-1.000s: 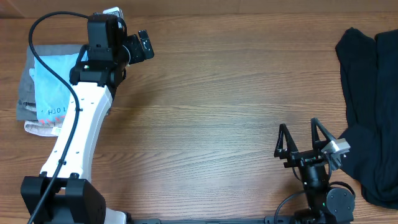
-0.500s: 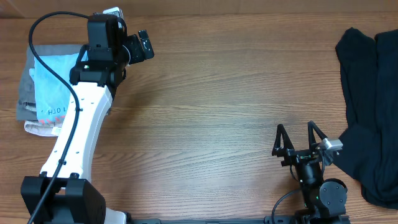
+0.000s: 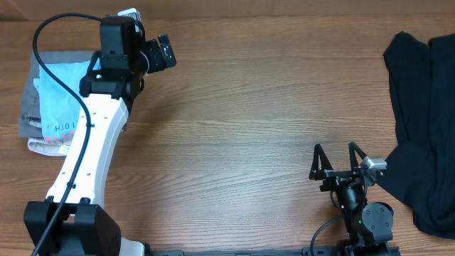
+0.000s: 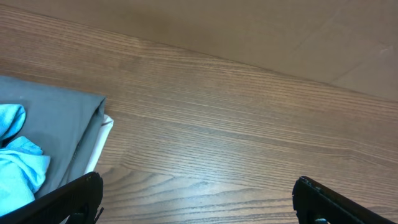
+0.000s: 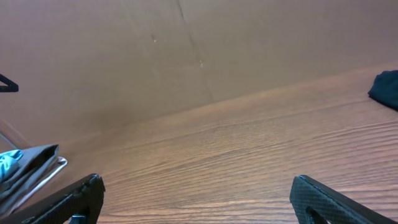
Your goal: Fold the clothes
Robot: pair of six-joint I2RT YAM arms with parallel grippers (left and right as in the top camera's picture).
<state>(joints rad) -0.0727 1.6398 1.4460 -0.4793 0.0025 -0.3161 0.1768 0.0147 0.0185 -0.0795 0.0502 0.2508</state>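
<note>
The light blue T-shirt [image 3: 54, 96] lies folded at the far left, on top of a stack of grey and white garments, with red lettering showing at its near edge. In the left wrist view a light blue fold [image 4: 17, 163] shows at the left edge. My left gripper [image 3: 165, 51] is to the right of the stack, over bare wood. It is open [image 4: 199, 205] with nothing between its fingers. My right gripper [image 3: 334, 147] stands open near the front edge, right of centre. It is also empty [image 5: 202, 202].
A pile of dark clothes [image 3: 423, 121] covers the right end of the table, close to the right arm's wrist, and its edge [image 5: 385, 88] shows in the right wrist view. A grey folded garment [image 4: 59, 127] lies under the blue one. A brown wall stands behind the table.
The right gripper has shifted a little to the left and turned slightly, away from the dark pile. The left arm and the stack have not moved.
</note>
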